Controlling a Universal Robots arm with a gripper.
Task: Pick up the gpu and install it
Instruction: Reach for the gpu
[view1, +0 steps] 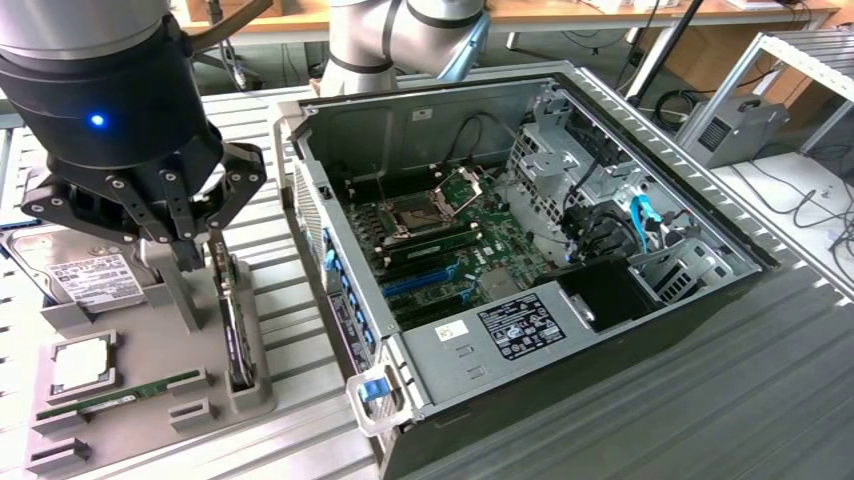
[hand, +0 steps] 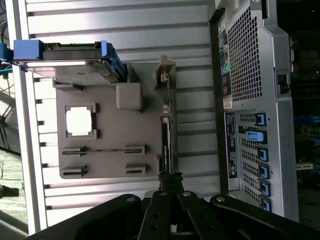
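Pinching the gpu with the gripper in its grey holder, not yet lifted or put into the computer case.

Holder tray on desk, exterior view's left of computer case; gpu on edge in case-side slot, hard drive, processor, memory stick farther out.

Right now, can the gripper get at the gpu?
Likely yes: the gripper sits directly over the gpu, which stands on edge in the gray holder with nothing covering its top edge.
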